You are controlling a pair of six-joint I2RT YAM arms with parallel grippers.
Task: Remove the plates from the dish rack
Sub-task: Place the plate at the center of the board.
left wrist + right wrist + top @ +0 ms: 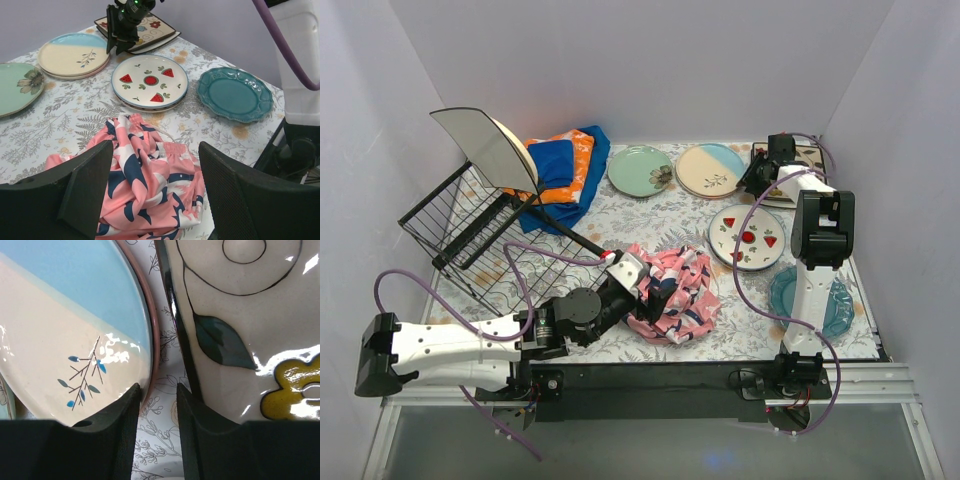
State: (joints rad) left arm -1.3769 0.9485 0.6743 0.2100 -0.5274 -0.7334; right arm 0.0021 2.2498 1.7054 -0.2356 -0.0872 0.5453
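White arm links (440, 350), black joints (582, 312), purple cables (281, 45); black pincer fingers (80, 195), finely textured.

Top view. The dish rack (485, 235) stands at the left, with the racked plate (485, 145) upright at its far end. Folded cloths (565, 165) lie behind its right side. Along the far edge lie the left plate (640, 170), middle plate (712, 170) and right plate (155, 27). The fourth plate (747, 237) and the fifth plate (235, 94) lie nearer, at the right. The crumpled cloth (675, 295) lies centre-front.

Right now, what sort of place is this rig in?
Probably a lab test booth, not a real kitchen: bare white walls box in the table, with a dish rack and plates staged.
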